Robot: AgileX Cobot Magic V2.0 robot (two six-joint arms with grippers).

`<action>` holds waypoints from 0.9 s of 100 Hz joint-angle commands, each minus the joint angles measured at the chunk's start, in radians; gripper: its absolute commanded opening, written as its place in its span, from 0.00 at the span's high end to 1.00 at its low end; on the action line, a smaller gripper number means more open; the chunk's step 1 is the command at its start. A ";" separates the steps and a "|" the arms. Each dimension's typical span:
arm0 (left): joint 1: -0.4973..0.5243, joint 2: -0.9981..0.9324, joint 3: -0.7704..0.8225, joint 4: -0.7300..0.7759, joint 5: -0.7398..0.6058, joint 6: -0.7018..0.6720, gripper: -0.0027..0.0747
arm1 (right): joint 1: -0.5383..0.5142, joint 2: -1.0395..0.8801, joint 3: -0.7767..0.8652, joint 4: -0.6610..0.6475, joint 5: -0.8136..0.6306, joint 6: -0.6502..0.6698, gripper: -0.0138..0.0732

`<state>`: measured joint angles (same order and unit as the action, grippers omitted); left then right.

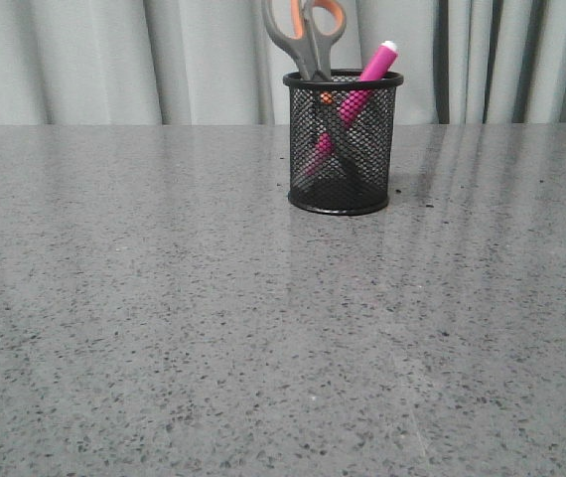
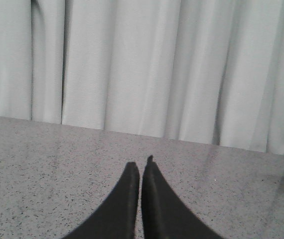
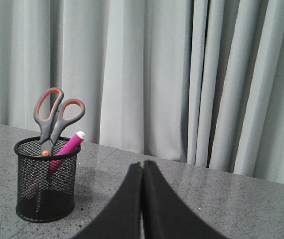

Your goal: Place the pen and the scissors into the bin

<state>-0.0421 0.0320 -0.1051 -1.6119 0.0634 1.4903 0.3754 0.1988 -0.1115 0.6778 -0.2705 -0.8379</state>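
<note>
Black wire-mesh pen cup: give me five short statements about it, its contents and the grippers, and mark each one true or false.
1. The grey-handled scissors with orange-lined loops stand in the round black wire-mesh pen cup with handles up. True.
2. The thick bright pink pen lies flat on the grey speckled table. False: it leans inside the cup, its white tip above the rim.
3. The right gripper is shut and holds nothing. True.
4. The left gripper grips the scissors. False: it is shut and empty.
5. The cup has tipped over. False: it stands upright on the table.
</note>
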 commanded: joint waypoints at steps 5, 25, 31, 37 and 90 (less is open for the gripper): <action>0.006 0.010 -0.028 -0.015 0.021 -0.002 0.99 | -0.006 0.009 -0.026 -0.020 -0.072 -0.008 0.93; 0.006 0.010 -0.028 -0.015 0.021 -0.002 0.99 | -0.006 0.009 -0.026 -0.020 -0.072 -0.008 0.93; 0.006 0.010 -0.028 -0.015 0.021 -0.002 0.99 | -0.006 0.009 -0.026 -0.020 -0.072 -0.008 0.93; 0.006 0.010 -0.028 -0.015 0.021 -0.002 0.99 | -0.006 0.009 -0.026 -0.020 -0.072 -0.008 0.93; 0.006 0.010 -0.032 0.349 -0.006 -0.286 0.99 | -0.006 0.009 -0.026 -0.020 -0.072 -0.008 0.93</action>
<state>-0.0421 0.0320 -0.1051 -1.4977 0.0658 1.4044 0.3754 0.1988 -0.1115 0.6778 -0.2783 -0.8395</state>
